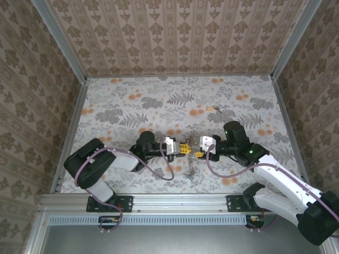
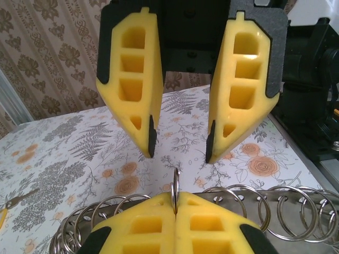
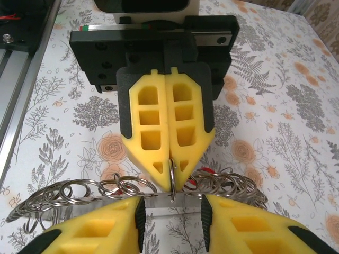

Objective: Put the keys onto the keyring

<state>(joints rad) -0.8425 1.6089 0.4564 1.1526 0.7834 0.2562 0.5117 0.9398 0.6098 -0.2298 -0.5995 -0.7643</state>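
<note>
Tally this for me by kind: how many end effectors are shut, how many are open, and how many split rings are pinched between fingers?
Shut: 1, the left end effector
Open: 1, the right end effector
Pinched split ring: 1, in the left end effector
Total: 3

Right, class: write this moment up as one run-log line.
left gripper: shut on ring | right gripper: open, facing it, empty | key: loose on table, far side
</note>
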